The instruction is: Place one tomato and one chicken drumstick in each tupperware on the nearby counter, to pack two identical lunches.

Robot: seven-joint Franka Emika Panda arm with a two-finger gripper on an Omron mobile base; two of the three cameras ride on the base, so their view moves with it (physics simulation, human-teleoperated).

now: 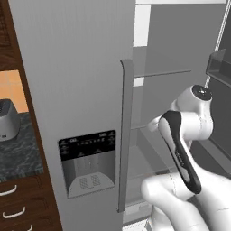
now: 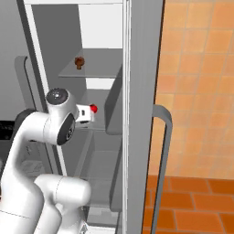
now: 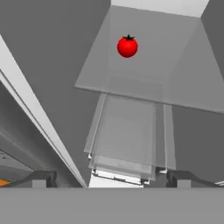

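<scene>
A small red tomato (image 3: pixel 127 46) with a dark stem sits on a glass fridge shelf (image 3: pixel 183 83), ahead of my gripper (image 3: pixel 113 180) and apart from it. The two dark fingertips (image 3: pixel 41 179) stand wide, so the gripper is open with nothing between them. From the right base view the tomato (image 2: pixel 93 109) shows just past the white hand. A brown chicken drumstick (image 2: pixel 79 62) lies on the shelf above. The black counter (image 1: pixel 18 149) runs left of the fridge.
The closed left fridge door (image 1: pixel 72 67) carries a dispenser panel (image 1: pixel 88 164) and a tall handle (image 1: pixel 126 135). The open right door (image 2: pixel 144 114) stands edge-on beside the arm. A clear drawer (image 3: pixel 127 135) sits under the tomato's shelf. A toaster stands on the counter.
</scene>
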